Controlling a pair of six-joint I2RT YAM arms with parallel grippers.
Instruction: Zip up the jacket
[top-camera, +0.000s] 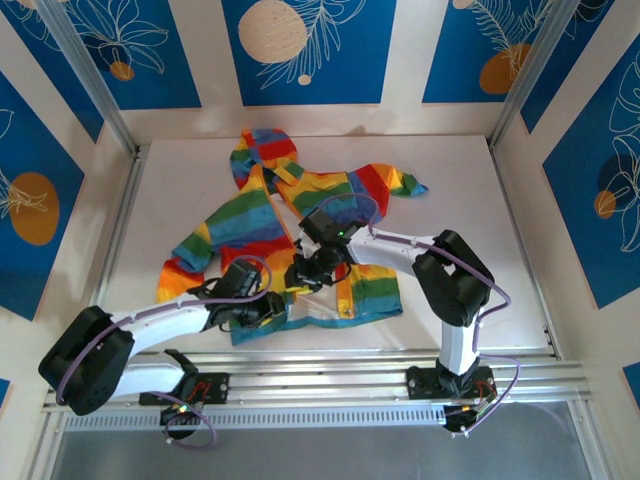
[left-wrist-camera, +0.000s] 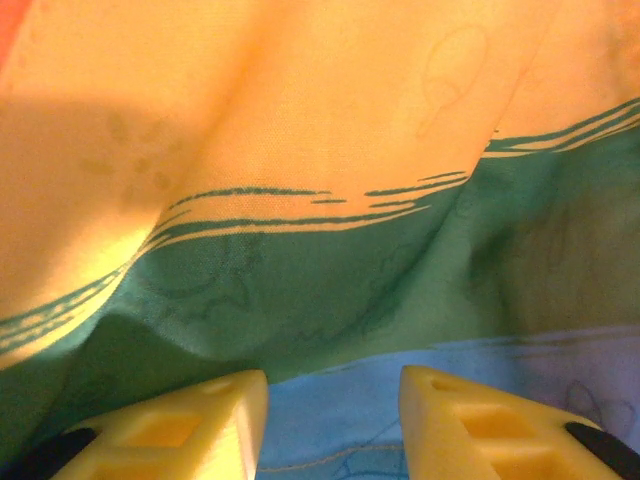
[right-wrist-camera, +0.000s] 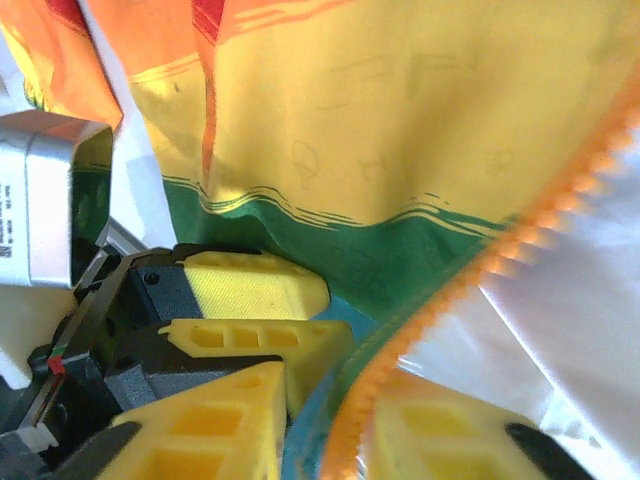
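Note:
The rainbow-striped jacket (top-camera: 232, 228) lies flat on the table with its hood to the back and its front partly open. My left gripper (top-camera: 262, 308) is at the bottom hem, left of the opening. In the left wrist view it (left-wrist-camera: 333, 400) stands open over the blue hem stripe, with green and yellow fabric (left-wrist-camera: 300, 150) beyond. My right gripper (top-camera: 303, 275) is just above it at the front edge. In the right wrist view it (right-wrist-camera: 325, 425) is open astride the blurred orange zipper edge (right-wrist-camera: 520, 240), and white lining (right-wrist-camera: 560, 330) lies beyond the right finger. The left gripper's fingers (right-wrist-camera: 250, 285) sit close beside it.
The white tabletop (top-camera: 470, 250) has bare room to the right of the jacket. An aluminium rail (top-camera: 330, 380) runs along the near edge by both arm bases. Blue patterned walls (top-camera: 310, 50) enclose the back and sides.

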